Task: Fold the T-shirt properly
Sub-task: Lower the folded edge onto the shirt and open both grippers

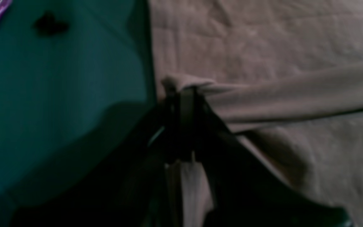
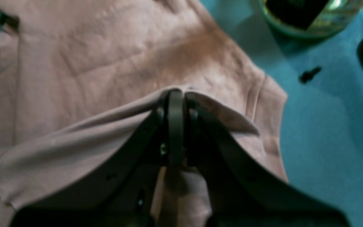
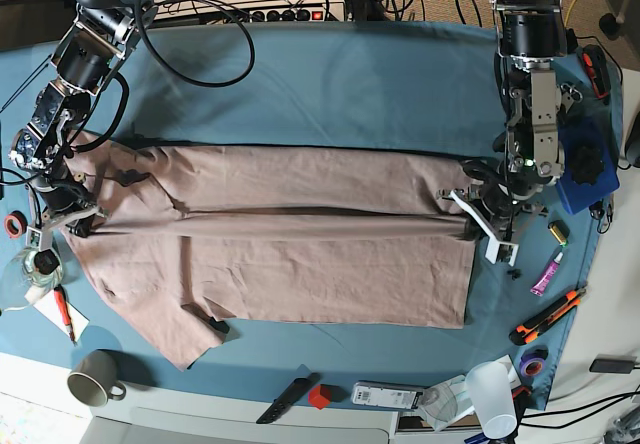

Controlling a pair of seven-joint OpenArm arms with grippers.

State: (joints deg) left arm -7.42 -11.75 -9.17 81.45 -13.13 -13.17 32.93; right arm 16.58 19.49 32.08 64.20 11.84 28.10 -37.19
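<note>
Cotton jersey, thin and limp, makes up the T-shirt (image 3: 290,254), which lies spread across the blue-teal table cloth (image 3: 330,84) with its long axis running from nine o'clock to three o'clock in the base view. At nine o'clock the right gripper (image 3: 72,222) is clamped on a pinch of fabric at the collar end; the right wrist view shows its jaws closed tight, cloth tenting up over the tips and a sleeve lying flat toward three o'clock of them. A raised ridge of cloth runs through the middle of the garment from one gripper to the other, so the held line looks taut while the rest sags onto the table. At three o'clock the left gripper (image 3: 482,212) is likewise pinched shut on the hem edge, a stretched band of fabric trailing from its tips in the left wrist view. Such material will likely drape, wrinkle and slide over itself, weighing little and resisting nothing. Holds probably serve best at edges and corners, kept level, since a single-layer pinch could slip out.
</note>
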